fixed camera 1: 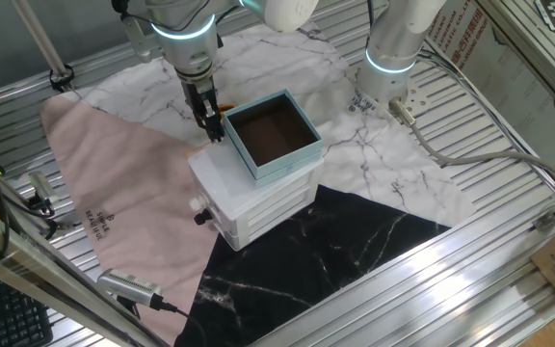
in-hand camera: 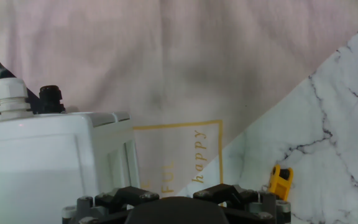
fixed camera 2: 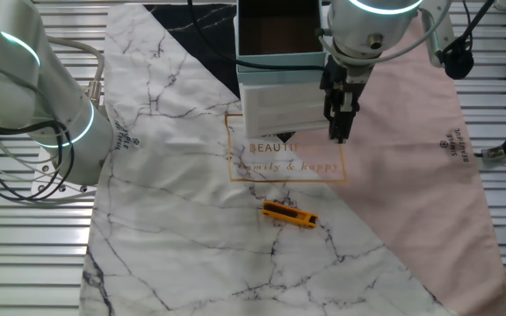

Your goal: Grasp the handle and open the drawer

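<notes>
The small white cabinet (fixed camera 1: 258, 198) carries a teal box. Its lowest drawer (fixed camera 1: 263, 226) is closed. The handle, a small black knob (fixed camera 1: 200, 218), sticks out of the drawer's front, just under a pale knob (fixed camera 1: 197, 203). In the hand view the black knob (in-hand camera: 50, 98) sits beside the pale knob (in-hand camera: 10, 96) beyond the cabinet's top edge. My gripper (fixed camera 1: 212, 130) hangs over the cloth beside the cabinet's far corner, away from the knob and touching nothing. It also shows in the other fixed view (fixed camera 2: 339, 132). The fingertips (in-hand camera: 135, 194) stand apart and hold nothing.
The teal box (fixed camera 1: 273, 135) with a brown inside sits on the cabinet. A small orange object (fixed camera 2: 289, 214) lies on the marble cloth, also seen in the hand view (in-hand camera: 281, 181). A second arm (fixed camera 1: 393, 48) stands at the back. A cabled tool (fixed camera 1: 128, 286) lies at the front left.
</notes>
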`<control>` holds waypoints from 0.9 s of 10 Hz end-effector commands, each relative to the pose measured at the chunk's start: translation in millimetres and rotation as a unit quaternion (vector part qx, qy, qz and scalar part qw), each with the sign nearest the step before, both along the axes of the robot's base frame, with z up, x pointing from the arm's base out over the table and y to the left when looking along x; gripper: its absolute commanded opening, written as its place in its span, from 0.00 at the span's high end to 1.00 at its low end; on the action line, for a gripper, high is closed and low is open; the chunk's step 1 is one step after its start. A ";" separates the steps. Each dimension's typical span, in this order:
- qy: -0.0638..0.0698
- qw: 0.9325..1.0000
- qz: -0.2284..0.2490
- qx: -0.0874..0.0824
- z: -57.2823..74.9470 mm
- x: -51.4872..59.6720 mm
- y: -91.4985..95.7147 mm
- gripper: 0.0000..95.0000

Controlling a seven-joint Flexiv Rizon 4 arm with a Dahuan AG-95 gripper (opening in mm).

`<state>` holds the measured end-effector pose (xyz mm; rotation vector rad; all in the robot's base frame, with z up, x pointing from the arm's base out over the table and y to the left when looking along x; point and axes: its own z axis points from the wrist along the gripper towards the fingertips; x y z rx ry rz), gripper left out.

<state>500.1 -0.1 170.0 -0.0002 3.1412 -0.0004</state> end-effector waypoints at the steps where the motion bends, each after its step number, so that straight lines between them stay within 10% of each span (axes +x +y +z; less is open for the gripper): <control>1: -0.020 0.999 -0.009 -0.032 0.0 -0.1 0.1 1.00; 9: -0.019 0.999 -0.010 -0.027 0.1 -0.1 0.1 1.00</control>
